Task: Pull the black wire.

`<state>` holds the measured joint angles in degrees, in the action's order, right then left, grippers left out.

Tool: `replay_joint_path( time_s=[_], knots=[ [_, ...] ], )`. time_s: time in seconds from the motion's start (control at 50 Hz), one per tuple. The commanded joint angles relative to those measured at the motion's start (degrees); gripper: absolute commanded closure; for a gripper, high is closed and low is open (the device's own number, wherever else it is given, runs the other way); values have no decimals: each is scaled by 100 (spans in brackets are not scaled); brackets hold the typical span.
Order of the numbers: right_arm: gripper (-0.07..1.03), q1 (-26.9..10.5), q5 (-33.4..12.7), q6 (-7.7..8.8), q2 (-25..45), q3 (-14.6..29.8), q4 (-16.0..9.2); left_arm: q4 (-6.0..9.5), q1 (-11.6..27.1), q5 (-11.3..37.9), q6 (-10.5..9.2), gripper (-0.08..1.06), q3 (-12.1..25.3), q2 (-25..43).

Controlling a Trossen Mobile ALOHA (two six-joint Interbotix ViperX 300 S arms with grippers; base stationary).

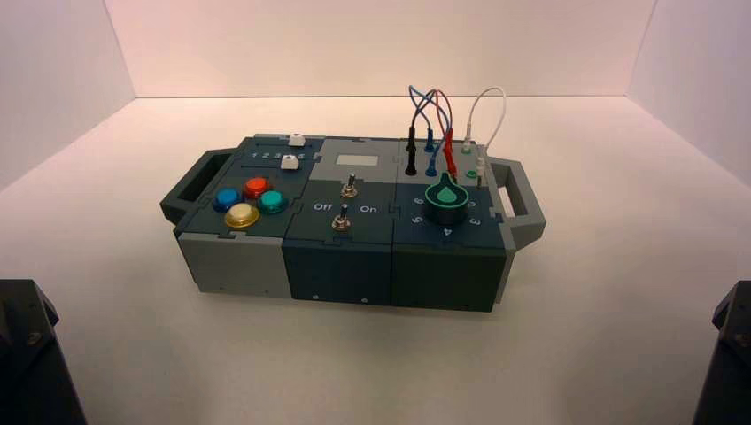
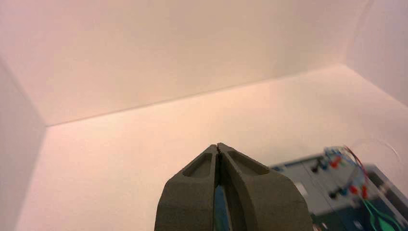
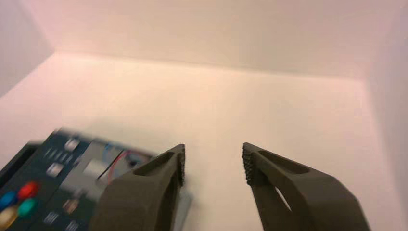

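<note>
The black wire [image 1: 412,142] stands with its two slim black plugs in the back right section of the box [image 1: 336,257], left of the blue and red plugs. Its plugs also show blurred in the left wrist view [image 2: 315,168]. My left gripper [image 2: 219,147] is shut and empty, moving far short of the box at the near left. My right gripper [image 3: 214,161] is open and empty, moving at the near right, with the box low at one side of its view. Only the arms' dark bases [image 1: 27,354] show in the high view.
On the box top are round coloured buttons [image 1: 250,202], two white sliders [image 1: 289,162], two toggle switches [image 1: 345,204], a green-topped knob [image 1: 445,200], and blue [image 1: 430,146], red [image 1: 450,150] and white [image 1: 483,115] wires. Handles [image 1: 518,190] stick out at both ends. White walls surround the table.
</note>
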<state>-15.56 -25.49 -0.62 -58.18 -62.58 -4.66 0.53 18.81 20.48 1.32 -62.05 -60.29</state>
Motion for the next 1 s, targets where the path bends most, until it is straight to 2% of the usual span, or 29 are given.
replay_joint_path(
  time_s=[0.02,0.2,0.36,0.46,0.6,0.7,0.8,1.0],
  knots=[
    [33,-360,-88,9,79,211,-97,0,167,18,18,101,229,229],
    [33,-738,-141,0,97,211,-185,9,422,26,18,101,264,580],
    [42,-1046,-237,9,176,237,-299,9,686,114,26,101,334,984],
    [43,-1239,-316,18,343,272,-325,9,879,114,26,101,404,1230],
    [43,-1433,-343,9,677,360,-343,9,1055,123,26,101,457,1512],
    [43,-1723,-369,9,1002,501,-343,0,1266,193,26,101,519,1696],
    [43,-1907,-396,9,1222,606,-352,9,1310,211,26,101,527,1723],
    [43,-2083,-439,9,1723,773,-387,9,1494,360,35,101,519,1740]
  ],
)
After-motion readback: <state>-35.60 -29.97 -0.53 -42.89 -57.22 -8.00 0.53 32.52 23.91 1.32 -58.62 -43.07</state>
